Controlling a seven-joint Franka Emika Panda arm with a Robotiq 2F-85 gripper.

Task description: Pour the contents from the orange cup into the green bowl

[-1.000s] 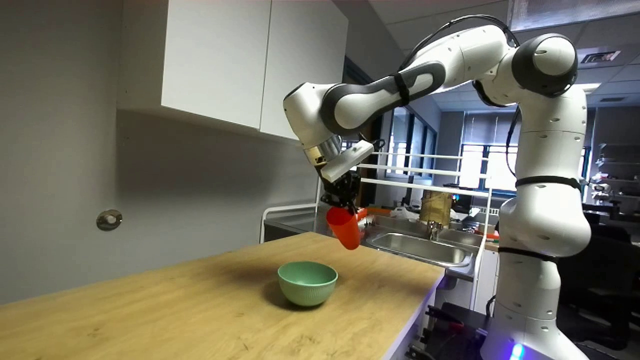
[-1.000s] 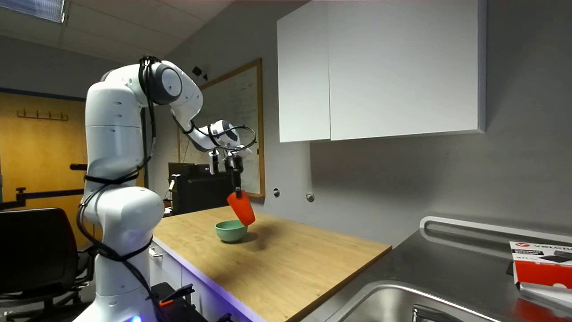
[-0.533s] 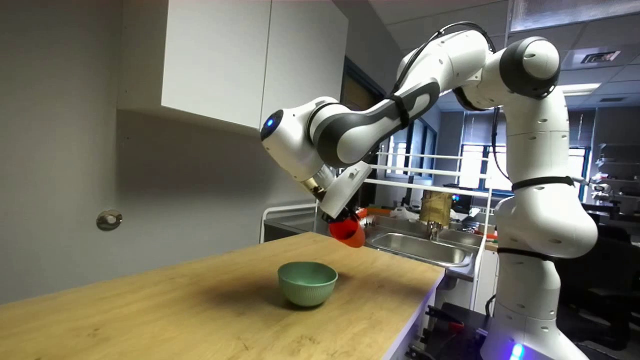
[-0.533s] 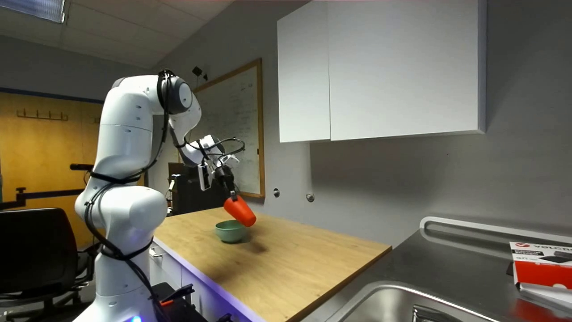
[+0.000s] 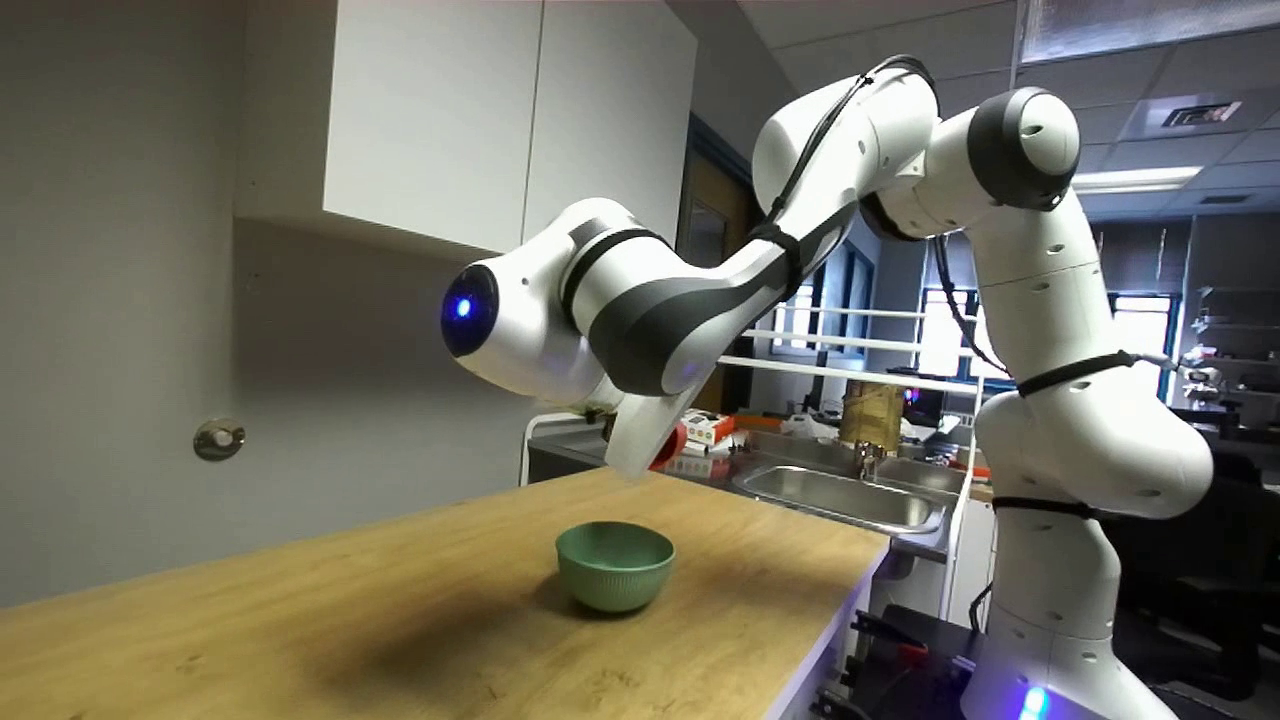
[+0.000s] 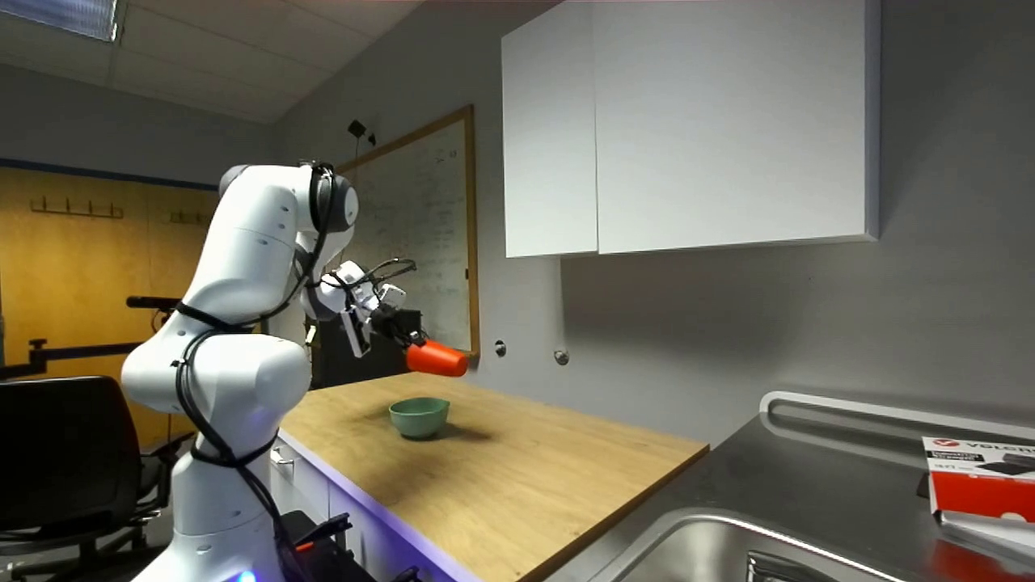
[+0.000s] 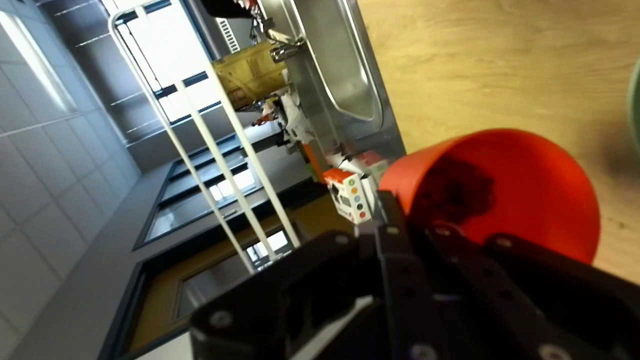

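The orange cup point(image 6: 437, 358) is held in the air, tipped to nearly horizontal, with its base to the right in an exterior view. In the other exterior view only a sliver of the cup point(image 5: 670, 448) shows behind the wrist. In the wrist view I look into the cup's mouth point(image 7: 535, 185); a dark patch lies inside, contents or shadow, I cannot tell. My gripper point(image 7: 407, 215) is shut on the cup's wall at the rim; it also shows in an exterior view point(image 6: 415, 339). The green bowl point(image 5: 615, 572) stands upright on the wooden counter below, apart from the cup; its edge point(image 7: 635, 107) shows in the wrist view.
A white wall cabinet point(image 5: 430, 120) hangs above the wooden counter point(image 6: 501, 453). A metal sink point(image 5: 840, 497) and a red and white box point(image 6: 982, 481) are beyond the counter's end. White rails point(image 7: 200, 125) stand behind the sink.
The cup has tipped from a steep slant to nearly horizontal and risen slightly. The arm's wrist has swung round and now hides most of the cup in an exterior view. The bowl has not moved.
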